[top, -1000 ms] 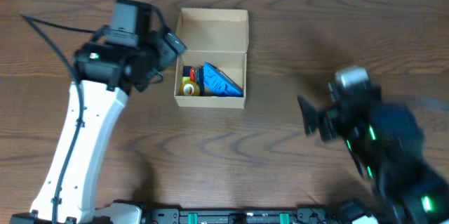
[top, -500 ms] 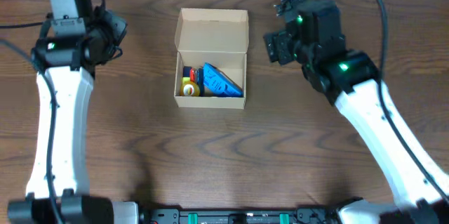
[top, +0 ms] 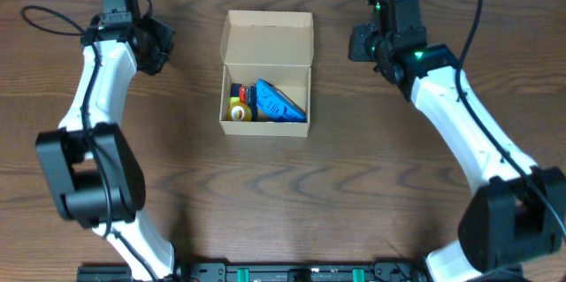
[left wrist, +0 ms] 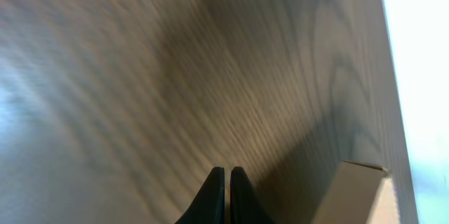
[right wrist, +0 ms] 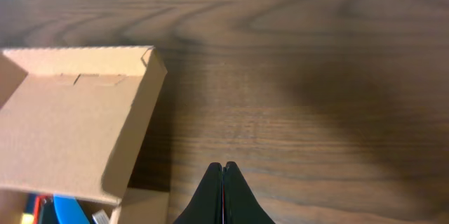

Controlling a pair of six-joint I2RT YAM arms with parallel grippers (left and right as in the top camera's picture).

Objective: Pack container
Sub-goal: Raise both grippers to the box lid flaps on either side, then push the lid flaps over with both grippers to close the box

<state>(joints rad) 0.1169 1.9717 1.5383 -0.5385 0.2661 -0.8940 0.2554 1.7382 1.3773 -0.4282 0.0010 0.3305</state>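
1. One small rectangular tan cardboard box [top: 265, 128] sits on the dark wood-grain surface [top: 354, 185] between the two arms. Its hinged flap lid [top: 268, 39] is folded open toward the far edge.
2. Inside lie one flat blue plastic packet [top: 281, 103] and one round yellow item [top: 239, 111]. There may also be one small red-orange piece [top: 235, 93] beside the yellow item, but it is too small to be sure.
3. The left claw [top: 152, 45] hovers well apart from the box on its left side, pinched together and holding nothing. The right claw [top: 358, 43] hovers near the lid's right edge, likewise closed and empty.
4. No other loose item shows in the overhead view, so loading looks finished. Closing the box seems to be the step in hand.
5. The next move calls for both claws to get to the lid's left and right sides and swing it forward and down. The tilted blue packet may hold the flap up.
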